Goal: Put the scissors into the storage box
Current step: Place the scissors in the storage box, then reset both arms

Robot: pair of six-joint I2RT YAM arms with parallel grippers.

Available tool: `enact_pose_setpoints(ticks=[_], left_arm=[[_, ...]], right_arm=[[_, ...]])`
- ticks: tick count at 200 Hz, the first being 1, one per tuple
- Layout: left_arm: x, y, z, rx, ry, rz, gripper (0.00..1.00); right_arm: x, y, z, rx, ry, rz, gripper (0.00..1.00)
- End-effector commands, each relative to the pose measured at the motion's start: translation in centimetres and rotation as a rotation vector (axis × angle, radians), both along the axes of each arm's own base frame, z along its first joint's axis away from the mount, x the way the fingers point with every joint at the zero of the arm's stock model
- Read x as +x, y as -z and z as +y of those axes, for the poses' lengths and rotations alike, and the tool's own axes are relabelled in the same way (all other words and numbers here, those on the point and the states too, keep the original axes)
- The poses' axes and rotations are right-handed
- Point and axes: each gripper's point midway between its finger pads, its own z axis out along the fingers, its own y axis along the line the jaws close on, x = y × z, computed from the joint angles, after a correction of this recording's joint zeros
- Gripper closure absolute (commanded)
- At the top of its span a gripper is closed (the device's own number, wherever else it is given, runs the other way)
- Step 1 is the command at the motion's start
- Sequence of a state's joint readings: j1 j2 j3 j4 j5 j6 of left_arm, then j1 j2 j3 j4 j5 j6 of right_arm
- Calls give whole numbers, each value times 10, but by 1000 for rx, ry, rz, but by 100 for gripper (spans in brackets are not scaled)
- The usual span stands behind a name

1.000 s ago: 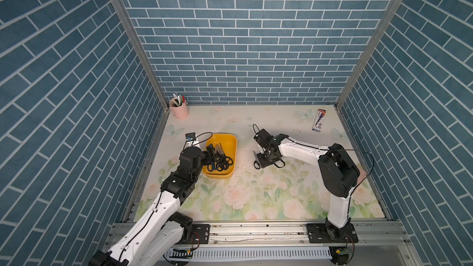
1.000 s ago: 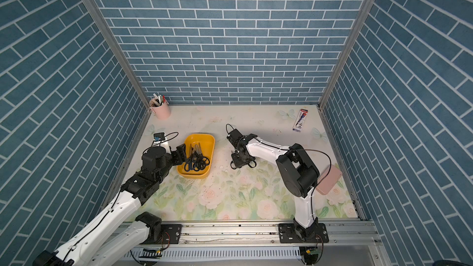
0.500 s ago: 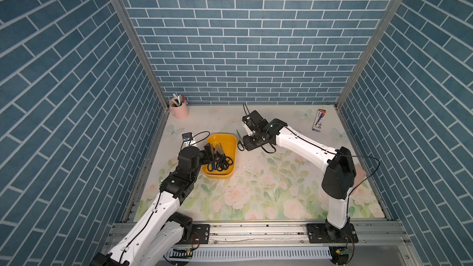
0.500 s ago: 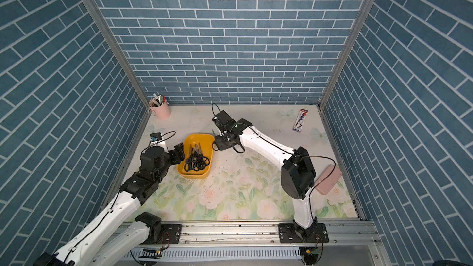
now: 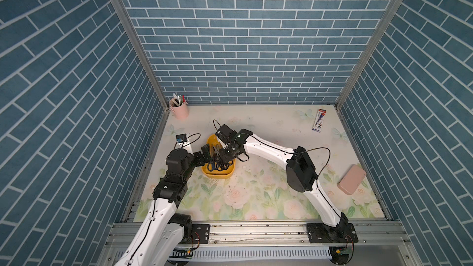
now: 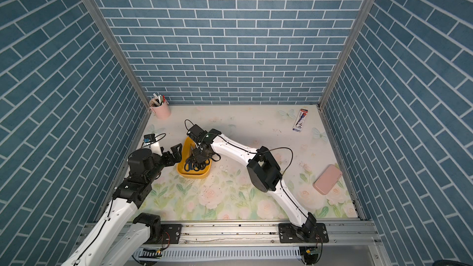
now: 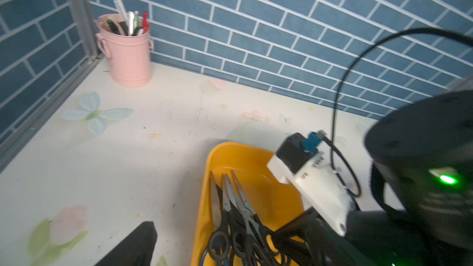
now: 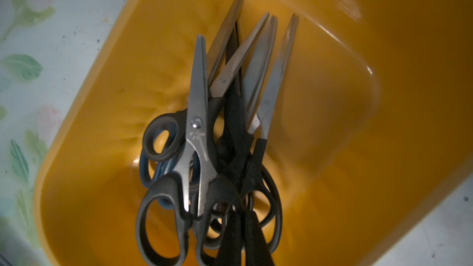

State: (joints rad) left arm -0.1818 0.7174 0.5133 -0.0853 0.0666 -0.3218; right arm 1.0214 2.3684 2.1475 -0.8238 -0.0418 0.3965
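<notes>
Scissors (image 8: 197, 103) crowd storage box (image 8: 345, 162) under right claw (image 8: 243, 246)

Our left arm rises from the lower left in both top views, our left gripper (image 5: 205, 152) spread wide. Our right arm reaches in from the lower right, wrist bent downward, our right gripper (image 5: 221, 158) pinched closed.

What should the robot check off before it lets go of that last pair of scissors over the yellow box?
1. Right fingers shut on a pair: ok.
2. That pair over the box: ok.
3. Other scissors lying inside it: ok.
4. Left fingers open: ok.
5. Table free of stray scissors: ok.
6. Gap between left and right fingers: ok.
</notes>
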Motion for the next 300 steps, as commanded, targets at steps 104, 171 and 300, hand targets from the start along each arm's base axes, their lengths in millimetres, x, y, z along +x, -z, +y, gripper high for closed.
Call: enact_pose_setpoints(ticks=[104, 171, 300], left_arm=[[-8, -5, 87, 176, -462, -161, 0], [-25, 45, 107, 296, -553, -279, 0], [42, 47, 74, 336, -299, -353, 0]], right_arm=[[62, -195, -130, 173, 259, -731, 15], [68, -114, -404, -163, 697, -989, 12], [72, -63, -467, -44, 752, -1191, 14]])
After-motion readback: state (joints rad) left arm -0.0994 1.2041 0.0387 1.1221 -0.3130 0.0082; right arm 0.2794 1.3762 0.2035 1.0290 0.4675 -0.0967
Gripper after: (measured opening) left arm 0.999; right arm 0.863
